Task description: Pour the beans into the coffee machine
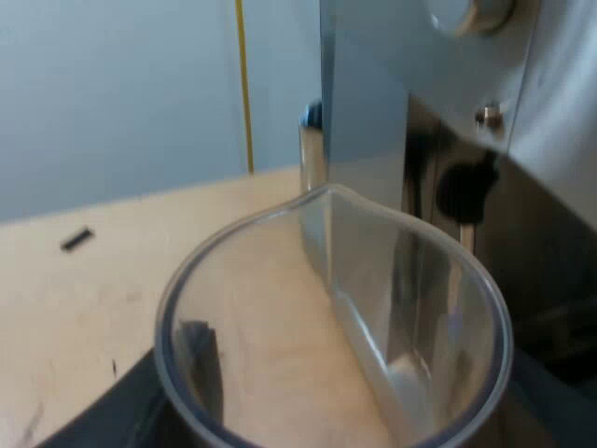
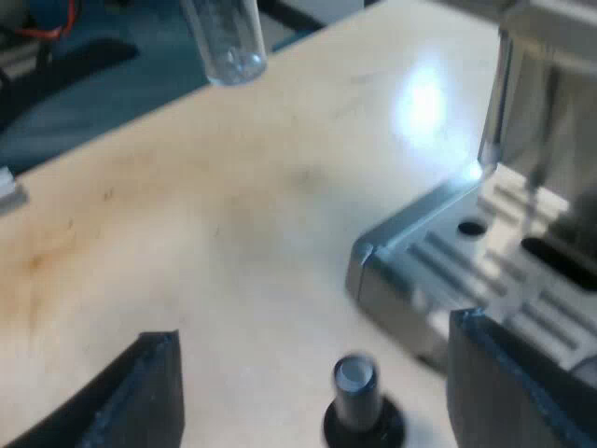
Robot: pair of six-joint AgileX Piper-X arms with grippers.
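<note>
A clear measuring glass [image 1: 336,317] sits close before the left wrist camera, upright, with my left gripper [image 1: 354,401] shut on it; one dark finger [image 1: 198,366] shows through its wall. I see no beans inside, only the wooden table through the glass. The espresso machine's steel side [image 1: 373,93] rises just beyond the glass's spout. In the right wrist view my right gripper [image 2: 326,392] stands open above a small grey cylinder on a round black base [image 2: 359,406], which stands on the table beside the machine's drip tray [image 2: 485,252]. The glass's base [image 2: 224,37] hangs farther off.
The wooden table [image 2: 187,215] stretches between the drip tray and the glass. A black knob [image 1: 466,187] sticks out of the machine's face. A small dark mark [image 1: 76,239] lies on the table, and a yellow line [image 1: 244,84] runs down the wall behind.
</note>
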